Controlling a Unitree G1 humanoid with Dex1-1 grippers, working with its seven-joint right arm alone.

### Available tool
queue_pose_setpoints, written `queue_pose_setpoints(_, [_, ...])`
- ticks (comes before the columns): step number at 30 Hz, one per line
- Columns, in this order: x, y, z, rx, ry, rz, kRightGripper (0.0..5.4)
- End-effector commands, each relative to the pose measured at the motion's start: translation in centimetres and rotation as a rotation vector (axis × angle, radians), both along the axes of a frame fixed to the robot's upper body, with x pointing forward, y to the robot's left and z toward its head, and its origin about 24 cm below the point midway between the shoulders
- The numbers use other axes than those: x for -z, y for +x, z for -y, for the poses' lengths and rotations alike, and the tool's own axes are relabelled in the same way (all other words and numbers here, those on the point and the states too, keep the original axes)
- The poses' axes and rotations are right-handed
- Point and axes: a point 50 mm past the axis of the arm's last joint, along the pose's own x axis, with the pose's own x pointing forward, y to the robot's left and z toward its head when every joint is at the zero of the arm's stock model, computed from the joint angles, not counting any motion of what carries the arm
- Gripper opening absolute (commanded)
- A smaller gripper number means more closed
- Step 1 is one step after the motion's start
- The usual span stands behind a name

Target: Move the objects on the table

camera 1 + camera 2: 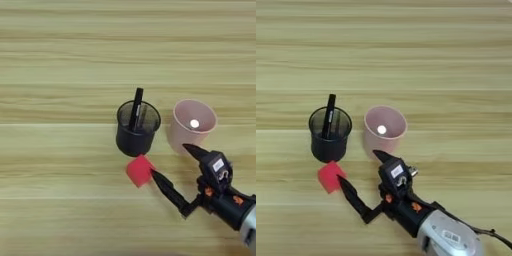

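On the table (60, 60) stand two cups, with one cube and one pen, and one small white-tipped thing inside the pink cup.

Furthest left is the black mesh pen cup (136, 134), upright, with the single black pen (136, 107) leaning in it, its top sticking out past the far rim. Just near of that cup, touching or almost touching its base, sits the one small red cube (139, 170).

Right of the mesh cup, close beside it but apart, stands the pale pink plastic cup (192, 125); a small white tip (194, 123) shows inside it.

Nearest and furthest right, the right gripper (171, 163) comes in from the near right corner. Its two black fingers are spread wide and grasp nothing: one tip hovers above the cube's right edge, the other points at the pink cup's near wall.
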Motion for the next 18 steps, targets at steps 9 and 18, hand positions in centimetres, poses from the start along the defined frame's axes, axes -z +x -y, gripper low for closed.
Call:
queue_pose_setpoints(9, [-0.2,-0.5,1.9,0.045,-0.062,-0.036,5.36])
queue_pose_setpoints(18, [-1.0,-0.2,4.1,0.151,-0.126,0.009,5.36])
